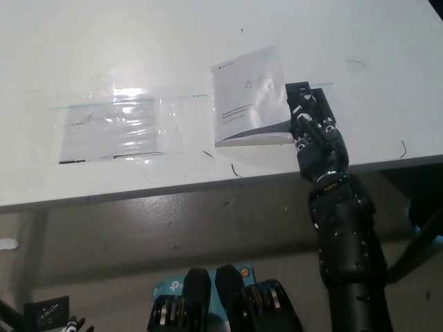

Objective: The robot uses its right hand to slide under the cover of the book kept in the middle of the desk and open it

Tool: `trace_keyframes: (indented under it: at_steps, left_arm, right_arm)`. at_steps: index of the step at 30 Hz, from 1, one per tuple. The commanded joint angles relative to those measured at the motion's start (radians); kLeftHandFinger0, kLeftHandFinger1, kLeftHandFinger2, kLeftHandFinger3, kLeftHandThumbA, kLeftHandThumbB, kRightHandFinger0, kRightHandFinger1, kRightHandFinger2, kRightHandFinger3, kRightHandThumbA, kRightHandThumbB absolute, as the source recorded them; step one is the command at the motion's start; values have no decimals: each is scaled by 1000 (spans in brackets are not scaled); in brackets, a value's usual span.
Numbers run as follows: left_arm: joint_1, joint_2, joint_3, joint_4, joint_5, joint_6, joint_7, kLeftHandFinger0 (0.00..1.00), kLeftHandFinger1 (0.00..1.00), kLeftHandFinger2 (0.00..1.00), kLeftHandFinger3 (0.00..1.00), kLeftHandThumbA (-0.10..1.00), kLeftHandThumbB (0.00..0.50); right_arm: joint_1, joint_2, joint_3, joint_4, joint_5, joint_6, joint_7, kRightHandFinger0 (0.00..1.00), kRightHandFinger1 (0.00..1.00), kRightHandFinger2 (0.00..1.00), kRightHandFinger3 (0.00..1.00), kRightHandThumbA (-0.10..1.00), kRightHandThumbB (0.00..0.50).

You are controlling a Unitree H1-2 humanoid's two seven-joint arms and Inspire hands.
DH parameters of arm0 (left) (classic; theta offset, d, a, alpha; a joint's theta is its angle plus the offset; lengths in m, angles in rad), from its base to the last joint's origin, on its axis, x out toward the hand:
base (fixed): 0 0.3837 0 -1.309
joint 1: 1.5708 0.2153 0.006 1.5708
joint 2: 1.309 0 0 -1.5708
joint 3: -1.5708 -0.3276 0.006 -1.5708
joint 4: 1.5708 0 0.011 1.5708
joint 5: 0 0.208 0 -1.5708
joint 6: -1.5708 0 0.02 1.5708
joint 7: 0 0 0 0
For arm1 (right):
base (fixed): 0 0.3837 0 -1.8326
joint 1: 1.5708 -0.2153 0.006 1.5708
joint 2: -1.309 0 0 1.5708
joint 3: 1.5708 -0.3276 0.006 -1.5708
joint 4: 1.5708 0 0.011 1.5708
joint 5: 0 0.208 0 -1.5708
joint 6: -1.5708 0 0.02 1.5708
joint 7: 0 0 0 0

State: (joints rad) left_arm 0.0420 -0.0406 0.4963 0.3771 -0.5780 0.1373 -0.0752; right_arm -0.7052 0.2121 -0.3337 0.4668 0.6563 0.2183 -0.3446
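White book (250,97) is lying closed mid-worktop (104,41); your right hand (315,138) is reaching its right edge, fingers (299,123) extended together, holding nothing. If they're riding over the cover, you're shoving the book sideways.

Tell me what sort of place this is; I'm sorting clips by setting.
Probably a lab or office test bench: a plain white desk with a closed book, a clear plastic sleeve taped flat, and the robot's black right hand at the book's edge.

white book (250,97), closed, flat, mid-desk
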Motion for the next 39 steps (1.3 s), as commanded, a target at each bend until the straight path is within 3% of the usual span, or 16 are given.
trace_keyframes:
  at_steps: [1, 7, 9, 17, 21, 24, 30, 39]
  left_arm:
    - [-8, 11, -14, -16, -5, -11, -12, 745, 744, 790, 885, 893, 174]
    - [2, 9, -19, -28, 2, -2, 6, 768, 751, 779, 870, 890, 176]
    - [4, 9, -14, -30, -13, 7, -2, 784, 760, 817, 892, 877, 165]
    - [3, 7, -11, -25, -12, 14, 12, 760, 747, 802, 867, 862, 182]
    - [3, 6, -13, -29, -8, 17, 19, 772, 749, 793, 844, 851, 192]
    - [4, 6, -12, -29, -12, 17, 15, 753, 746, 803, 848, 854, 189]
    - [1, 10, -14, -13, -12, 14, 5, 787, 760, 823, 882, 859, 184]
    - [-9, 18, -33, -40, 5, 30, 9, 772, 752, 790, 840, 872, 182]
  right_arm:
    - [-56, 29, 16, 21, -14, -55, 68, 1000, 1000, 1000, 1000, 1000, 96]
    - [-69, 31, 37, 42, -41, -60, 85, 981, 991, 1000, 1000, 1000, 97]
    - [-81, 29, 45, 55, -48, -62, 90, 971, 961, 988, 1000, 1000, 106]
    - [-123, 30, 78, 67, -93, -59, 78, 845, 876, 901, 1000, 1000, 122]
    - [-143, 30, 88, 67, -101, -44, 74, 898, 879, 895, 1000, 1000, 109]
    - [-158, 32, 102, 66, -110, -27, 79, 871, 900, 931, 1000, 1000, 117]
    - [-186, 39, 131, 87, -143, -15, 64, 825, 831, 880, 1000, 1000, 96]
    - [-171, 50, 156, 162, -171, -47, 104, 853, 865, 899, 1000, 1000, 96]
